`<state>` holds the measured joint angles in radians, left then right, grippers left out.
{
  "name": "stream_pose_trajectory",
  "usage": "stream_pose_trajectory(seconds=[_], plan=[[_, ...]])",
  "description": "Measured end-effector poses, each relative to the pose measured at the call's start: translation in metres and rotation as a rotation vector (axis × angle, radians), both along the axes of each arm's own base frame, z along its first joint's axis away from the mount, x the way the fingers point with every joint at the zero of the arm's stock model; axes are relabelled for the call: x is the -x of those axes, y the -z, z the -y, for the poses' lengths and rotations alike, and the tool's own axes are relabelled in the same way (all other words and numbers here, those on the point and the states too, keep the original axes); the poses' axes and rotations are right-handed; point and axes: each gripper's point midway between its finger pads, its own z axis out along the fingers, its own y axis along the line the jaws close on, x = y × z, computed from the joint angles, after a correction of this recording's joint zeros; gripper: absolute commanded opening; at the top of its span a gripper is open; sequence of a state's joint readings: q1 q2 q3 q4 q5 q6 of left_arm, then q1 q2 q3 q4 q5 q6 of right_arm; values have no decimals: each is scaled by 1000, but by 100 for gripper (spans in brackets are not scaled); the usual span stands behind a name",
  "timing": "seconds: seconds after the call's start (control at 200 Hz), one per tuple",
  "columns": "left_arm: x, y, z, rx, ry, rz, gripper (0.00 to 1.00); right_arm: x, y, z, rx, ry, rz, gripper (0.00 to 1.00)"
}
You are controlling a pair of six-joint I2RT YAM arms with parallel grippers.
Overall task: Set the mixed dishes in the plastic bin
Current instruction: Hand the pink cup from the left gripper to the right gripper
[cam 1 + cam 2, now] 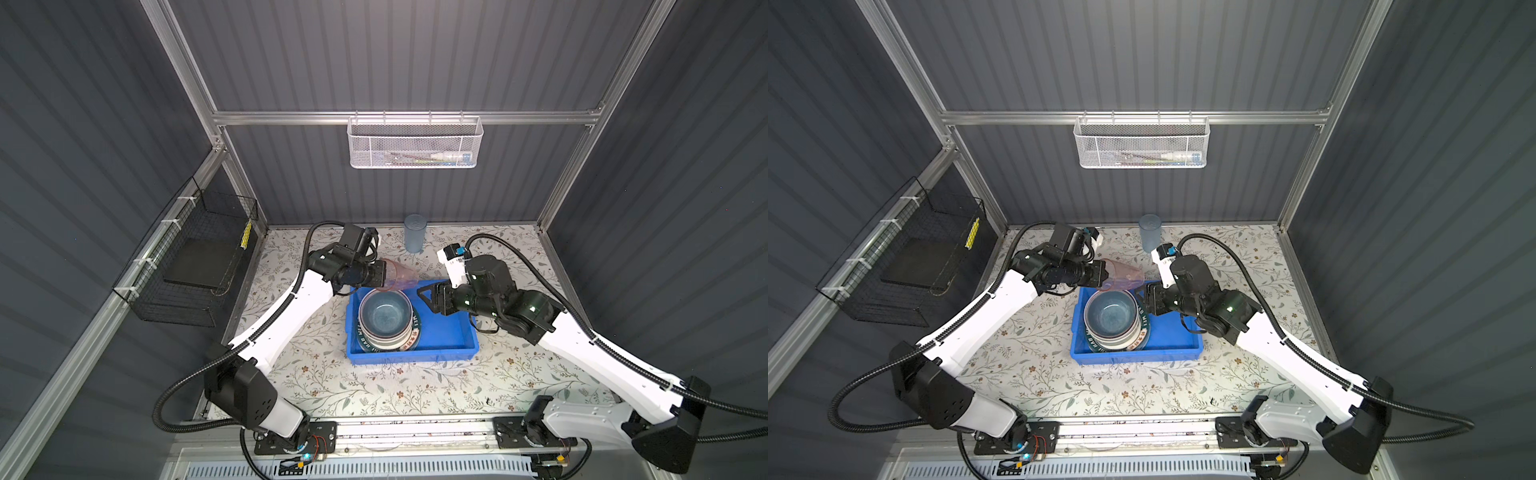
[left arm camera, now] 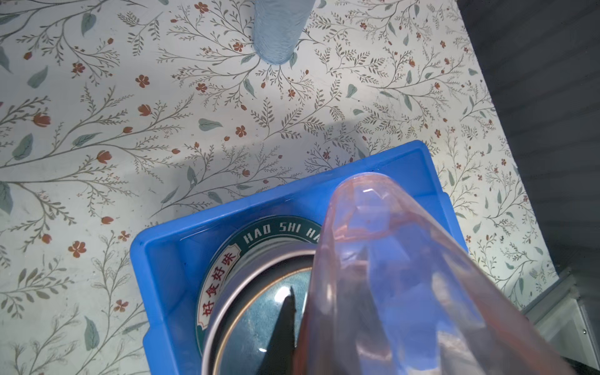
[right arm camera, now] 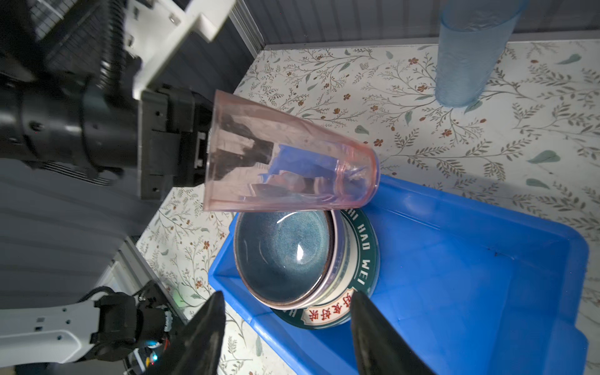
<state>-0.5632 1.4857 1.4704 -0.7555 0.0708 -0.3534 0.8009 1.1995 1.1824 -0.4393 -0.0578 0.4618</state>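
The blue plastic bin (image 1: 415,357) (image 1: 1142,355) sits mid-table. In its left half a dark-blue bowl (image 1: 384,313) (image 3: 282,253) tops a stack of bowls on a green lettered plate (image 2: 269,229) (image 3: 360,246). My left gripper (image 1: 384,272) (image 2: 302,331) is shut on the rim of a pink tumbler (image 1: 399,276) (image 3: 292,156), held on its side above the bin's back-left corner. My right gripper (image 1: 424,297) (image 3: 287,324) hovers open and empty over the bin's back edge, just right of the stack. A blue tumbler (image 1: 414,232) (image 3: 467,58) stands upright on the table behind the bin.
A white mesh basket (image 1: 415,143) hangs on the back wall, and a black wire basket (image 1: 195,266) on the left wall. The bin's right half (image 3: 487,292) holds nothing. Floral tablecloth (image 1: 374,390) stretches in front of the bin.
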Motion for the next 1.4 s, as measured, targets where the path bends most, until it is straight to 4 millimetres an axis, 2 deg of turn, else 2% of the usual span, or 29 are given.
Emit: stream_pose_trajectory(seconds=[0.115, 0.2, 0.355, 0.475, 0.715, 0.871, 1.031, 1.151, 1.401], plan=[[10, -17, 7, 29, -16, 38, 6, 2, -10, -8, 15, -1, 32, 54], [20, -22, 19, 33, -5, 52, 6, 7, -19, -11, 12, -8, 51, 52], [34, -15, 33, 7, 7, 52, 6, 11, -33, -10, 7, -4, 76, 50], [40, -10, 43, -30, 13, 69, 6, 10, -36, -7, 14, 10, 82, 49], [44, -1, 64, -99, 26, 93, 6, 6, -26, -3, 68, 37, 60, 48], [45, 0, 66, -116, 24, 106, 6, 0, -17, -1, 109, 70, 42, 45], [46, -2, 66, -132, 20, 120, 7, -8, 2, 3, 187, 119, 12, 43], [47, 0, 63, -149, 15, 120, 8, -10, 4, 2, 204, 134, 9, 41], [47, 0, 62, -160, 8, 124, 11, -16, 5, 1, 236, 168, 18, 23]])
